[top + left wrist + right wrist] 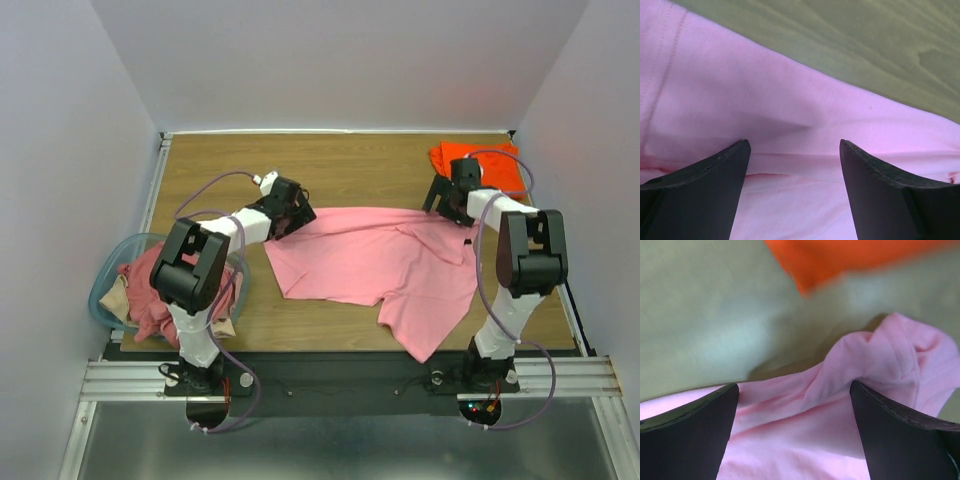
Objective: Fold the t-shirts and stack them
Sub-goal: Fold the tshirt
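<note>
Tub: at the left edge of the frame a clear bluish tub [103, 283] sat on the worktop [350, 165]; a dusty rose shirt [150, 285] and a tan shirt [119, 301] lay heaped in it, unfolded and partly hidden by the left arm

Left fingers: the left fingers [298, 216] stood spread wide and held nothing; they hung over the upper left edge of the pink t-shirt [380, 265], and the wrist view showed pink cloth under and between both tips, with a stitched seam at that view's upper left

Pink t-shirt: it lay opened out across the middle of the frame, mostly flat with a few creases, its lower right part reaching toward the near edge of the worktop

Right fingers: the right fingers [440, 207] were also wide apart and empty, above the bunched upper right corner of the pink t-shirt, where the cloth rose in a small fold

Orange t-shirt: the orange t-shirt [492, 165] lay in the upper right corner of the frame, near that bunched corner but apart from it

Handling: the cloth looked light, limp and likely to sag and drag on the wood; pinching the top edge at both corners together, catching every layer, seemed the best hold for a clean fold
</note>
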Robot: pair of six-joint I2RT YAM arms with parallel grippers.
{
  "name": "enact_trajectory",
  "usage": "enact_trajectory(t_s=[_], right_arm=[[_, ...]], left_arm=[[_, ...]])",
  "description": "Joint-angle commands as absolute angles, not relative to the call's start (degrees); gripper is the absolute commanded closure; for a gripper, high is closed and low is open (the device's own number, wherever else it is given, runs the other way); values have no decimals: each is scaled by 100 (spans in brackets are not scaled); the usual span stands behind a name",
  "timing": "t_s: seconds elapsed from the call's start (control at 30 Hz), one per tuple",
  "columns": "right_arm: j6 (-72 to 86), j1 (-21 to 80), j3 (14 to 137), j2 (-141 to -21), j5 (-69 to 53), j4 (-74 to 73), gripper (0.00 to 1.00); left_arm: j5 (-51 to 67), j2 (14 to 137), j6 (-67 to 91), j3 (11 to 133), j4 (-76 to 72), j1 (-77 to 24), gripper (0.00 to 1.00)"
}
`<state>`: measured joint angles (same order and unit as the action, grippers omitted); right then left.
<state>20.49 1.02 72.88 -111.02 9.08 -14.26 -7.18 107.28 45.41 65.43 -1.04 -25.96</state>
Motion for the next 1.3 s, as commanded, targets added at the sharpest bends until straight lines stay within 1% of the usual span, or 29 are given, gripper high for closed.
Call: enact_trajectory(t_s=[0.0, 0.07, 0.1, 0.2, 0.27, 0.37, 0.4, 0.5, 0.53, 0.67, 0.87, 0.97, 1.1, 1.13, 1.23, 1.27], right_arm=[[2486, 26, 6383, -10364, 1055, -2013, 0], [2593, 26, 5864, -9917, 976, -2004, 0], [2619, 35, 5749, -9792, 1019, -1995, 0], [2602, 26, 5669, -9536, 1212, -1995, 0], [2496, 26, 5844, -9615, 1257, -1986, 0], [2347, 26, 6371, -10062, 1265, -1934, 0], [2294, 26, 6685, -10333, 1327, -1864, 0], [2127, 26, 7240, -10783, 1441, -1828, 0], [2101, 18, 7381, -11037, 1450, -1802, 0], [2065, 26, 7838, -11442, 1380, -1793, 0], [1899, 26, 8366, -11470, 1371, -1802, 0], [1837, 26, 8394, -11163, 1126, -1802, 0], [1916, 26, 8078, -10390, 765, -1819, 0], [1942, 26, 7834, -9980, 756, -1837, 0], [2196, 26, 7305, -9293, 721, -1924, 0], [2345, 26, 6834, -8812, 695, -1942, 0]], left_arm=[[-844, 10284, 4799, 5653, 615, -2698, 15], [-861, 9969, 4869, 5283, 633, -2724, 15], [-879, 9854, 4887, 5091, 633, -2742, 15], [-1028, 9589, 4869, 5010, 703, -2751, 15], [-1291, 9597, 4825, 5220, 729, -2733, 14], [-1388, 10009, 4580, 5957, 765, -2567, 14], [-1363, 10333, 4509, 6394, 791, -2506, 14], [-1258, 10880, 4377, 7002, 835, -2198, 14], [-1161, 10968, 4351, 7101, 844, -2119, 14], [-1072, 11180, 4210, 7435, 818, -1986, 14], [-1002, 10830, 3850, 7567, 782, -2013, 14], [-1151, 10460, 3736, 7515, 896, -2118, 14], [-1546, 9539, 3779, 7304, 1317, -2495, 14], [-1730, 9388, 3840, 7112, 1423, -2583, 14], [-2003, 8773, 4147, 6681, 1801, -3075, 14], [-2108, 8519, 4366, 6332, 1950, -3207, 14]])
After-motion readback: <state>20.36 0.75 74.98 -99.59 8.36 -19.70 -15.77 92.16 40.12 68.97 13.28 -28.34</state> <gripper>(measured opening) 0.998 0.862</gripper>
